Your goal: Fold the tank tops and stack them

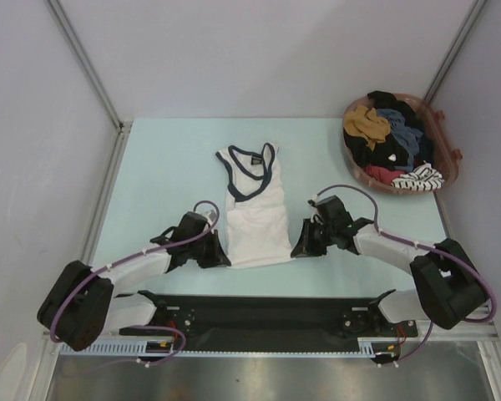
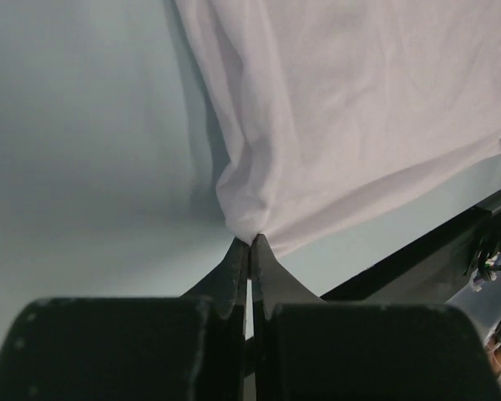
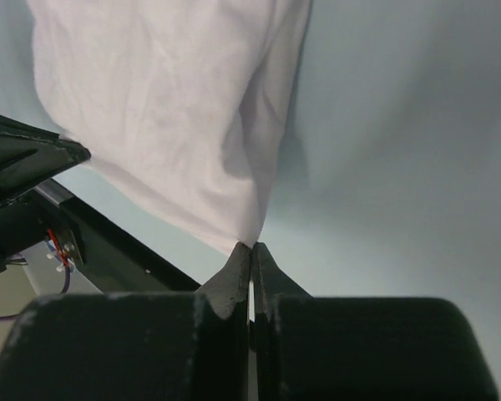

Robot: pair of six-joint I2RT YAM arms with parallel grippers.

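Observation:
The white tank top [image 1: 255, 209] with dark navy strap and neck trim lies flat mid-table, straps pointing away from me. My left gripper [image 1: 220, 259] is shut on its near left hem corner; the left wrist view shows the tips [image 2: 250, 241] pinching the white cloth [image 2: 351, 125]. My right gripper [image 1: 301, 249] is shut on the near right hem corner; the right wrist view shows the tips [image 3: 251, 246] pinching the white cloth [image 3: 175, 109]. The slate grey-blue tank top [image 1: 405, 134] seems to lie in the basket jumble; I cannot tell it apart for sure.
A brown basket [image 1: 449, 154] at the far right holds black, mustard, red and striped clothes. The black base rail [image 1: 267, 313] runs along the near edge just in front of the hem. Grey walls enclose the table on the left, back and right.

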